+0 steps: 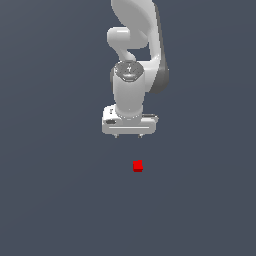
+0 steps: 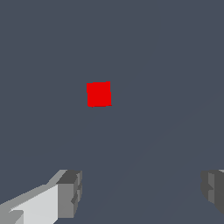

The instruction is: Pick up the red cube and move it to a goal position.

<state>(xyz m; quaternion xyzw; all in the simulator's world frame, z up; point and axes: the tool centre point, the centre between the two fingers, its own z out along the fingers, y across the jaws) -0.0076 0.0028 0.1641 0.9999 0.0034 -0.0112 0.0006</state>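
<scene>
The red cube (image 1: 138, 166) is a tiny bright red block lying on the flat grey surface, a little to the exterior view's right of the gripper and nearer the camera. It also shows in the wrist view (image 2: 99, 94), alone on the grey floor. My white gripper (image 1: 128, 136) hangs from the arm, apart from the cube and not touching it. Its two fingertips (image 2: 70, 194) stand wide apart in the wrist view with nothing between them, so it is open and empty.
The white arm (image 1: 135, 60) rises behind the gripper toward the top of the exterior view. The grey surface (image 1: 60, 200) spreads in all directions, with no other object in view.
</scene>
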